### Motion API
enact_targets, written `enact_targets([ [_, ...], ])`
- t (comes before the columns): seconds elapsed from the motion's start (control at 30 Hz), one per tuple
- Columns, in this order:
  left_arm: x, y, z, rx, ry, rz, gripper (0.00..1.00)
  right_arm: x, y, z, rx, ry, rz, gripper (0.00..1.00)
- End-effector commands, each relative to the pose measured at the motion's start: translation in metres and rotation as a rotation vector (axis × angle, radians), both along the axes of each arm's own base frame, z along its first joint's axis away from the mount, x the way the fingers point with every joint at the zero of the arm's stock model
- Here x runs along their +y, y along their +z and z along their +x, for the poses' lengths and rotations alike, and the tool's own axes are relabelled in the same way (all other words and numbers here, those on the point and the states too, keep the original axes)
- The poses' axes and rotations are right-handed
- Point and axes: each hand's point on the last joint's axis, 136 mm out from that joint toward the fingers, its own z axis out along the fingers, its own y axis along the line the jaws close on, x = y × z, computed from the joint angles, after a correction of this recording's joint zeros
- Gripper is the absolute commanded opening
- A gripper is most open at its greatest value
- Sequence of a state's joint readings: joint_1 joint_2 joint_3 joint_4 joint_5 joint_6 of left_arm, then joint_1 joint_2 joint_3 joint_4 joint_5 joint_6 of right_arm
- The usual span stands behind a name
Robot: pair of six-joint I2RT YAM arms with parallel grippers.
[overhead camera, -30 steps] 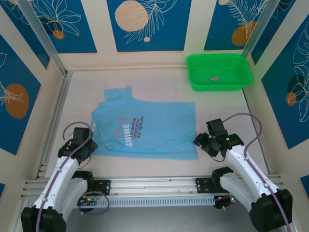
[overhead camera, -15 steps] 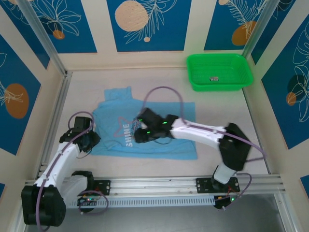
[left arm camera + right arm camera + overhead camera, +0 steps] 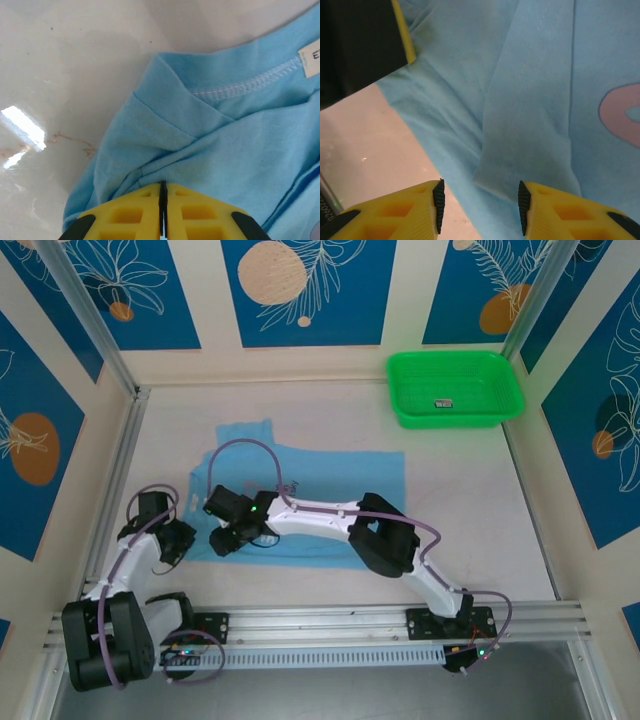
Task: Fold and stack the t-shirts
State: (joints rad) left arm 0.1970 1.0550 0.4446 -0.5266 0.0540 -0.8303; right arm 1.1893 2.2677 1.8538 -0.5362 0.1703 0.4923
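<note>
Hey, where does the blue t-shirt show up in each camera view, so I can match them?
Top external: t-shirt left of centre on the table, partly under the right arm.
Left wrist: right and lower frame, bunched at the bottom edge.
Right wrist: most of the frame.
Shared landmark: the left gripper pinching the shirt's left edge.

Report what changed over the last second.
The right arm swung left across the light sky-blue fabric t-shirt; the right pincer now hangs open over the shirt's left edge. The left pincer closed on that edge. The bright green plastic basket stayed put.
</note>
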Motion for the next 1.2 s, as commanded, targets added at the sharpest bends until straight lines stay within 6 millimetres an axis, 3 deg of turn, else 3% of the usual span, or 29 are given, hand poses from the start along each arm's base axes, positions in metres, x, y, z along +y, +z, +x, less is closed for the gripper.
enact_targets([
  [0.0, 0.000, 0.000, 0.001, -0.028, -0.007, -0.019, 0.10, 0.002, 0.002, 0.004, -0.038, 0.033, -0.037, 0.46],
  [0.5, 0.004, 0.000, -0.002, -0.029, -0.009, 0.010, 0.10, 0.007, -0.039, 0.004, -0.242, 0.144, -0.220, 0.46],
  [0.63, 0.006, -0.002, -0.004, -0.017, -0.009, 0.020, 0.10, 0.001, -0.048, 0.014, -0.271, 0.112, -0.280, 0.42],
  [0.83, 0.012, -0.003, -0.008, 0.002, 0.000, 0.054, 0.11, -0.008, -0.041, 0.031, -0.215, 0.034, -0.249, 0.36],
  [1.17, 0.014, -0.008, -0.011, 0.025, 0.004, 0.065, 0.11, -0.008, -0.022, 0.033, -0.053, -0.005, -0.116, 0.35],
])
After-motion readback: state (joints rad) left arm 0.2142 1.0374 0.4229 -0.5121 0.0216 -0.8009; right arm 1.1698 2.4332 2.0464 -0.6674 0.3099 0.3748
